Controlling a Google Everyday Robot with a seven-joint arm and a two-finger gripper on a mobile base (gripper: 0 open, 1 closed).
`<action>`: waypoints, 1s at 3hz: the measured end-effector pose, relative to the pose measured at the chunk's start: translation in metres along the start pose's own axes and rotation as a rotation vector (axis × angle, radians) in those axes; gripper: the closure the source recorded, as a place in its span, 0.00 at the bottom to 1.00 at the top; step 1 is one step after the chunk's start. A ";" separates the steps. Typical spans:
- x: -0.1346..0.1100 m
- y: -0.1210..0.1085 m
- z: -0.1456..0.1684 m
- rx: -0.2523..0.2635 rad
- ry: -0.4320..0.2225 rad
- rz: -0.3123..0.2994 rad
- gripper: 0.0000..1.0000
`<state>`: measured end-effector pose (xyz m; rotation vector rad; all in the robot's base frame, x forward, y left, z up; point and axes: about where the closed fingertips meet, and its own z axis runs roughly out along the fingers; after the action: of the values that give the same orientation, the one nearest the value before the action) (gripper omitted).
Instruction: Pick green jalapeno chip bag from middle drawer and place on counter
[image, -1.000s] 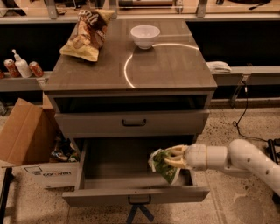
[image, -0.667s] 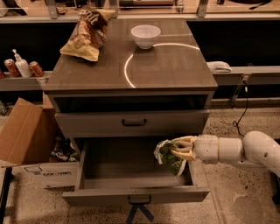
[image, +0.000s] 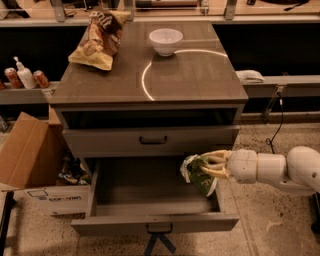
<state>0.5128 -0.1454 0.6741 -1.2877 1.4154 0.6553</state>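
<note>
Gripping the green jalapeno chip bag (image: 195, 176) over the open drawer

My claw (image: 214, 166) reaches in from the right on a smooth, rounded white arm (image: 280, 170). Its pale, tapered fingers (image: 216, 160) are closed on the bag's upper right edge. The bag is glossy foil, creased and bunched where I pinch it, with a pale patch showing on its left side. It hangs at the right side of the middle drawer (image: 140, 187), in front of the right wall; I cannot tell whether its bottom touches the floor.

The drawer is pulled well out: a flat grey laminate floor, low side walls and a small dark handle on the front panel. Above it sits the front of a partly open drawer with a dark bar handle.

The tabletop (image: 200, 75) is a glossy grey-brown wood grain crossed by a thin bright curved reflection (image: 145, 82). A round white bowl (image: 166, 41) stands near its back edge. A crumpled brown-and-yellow chip bag (image: 100, 37) lies at the back left corner.

An open cardboard box (image: 25, 155) stands on the speckled floor to the cabinet's left.
</note>
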 end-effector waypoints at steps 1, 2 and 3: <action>-0.046 -0.023 -0.028 0.036 -0.009 -0.078 1.00; -0.103 -0.057 -0.059 0.085 -0.007 -0.173 1.00; -0.103 -0.057 -0.059 0.085 -0.007 -0.173 1.00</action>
<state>0.5311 -0.1780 0.8006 -1.3217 1.2962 0.4777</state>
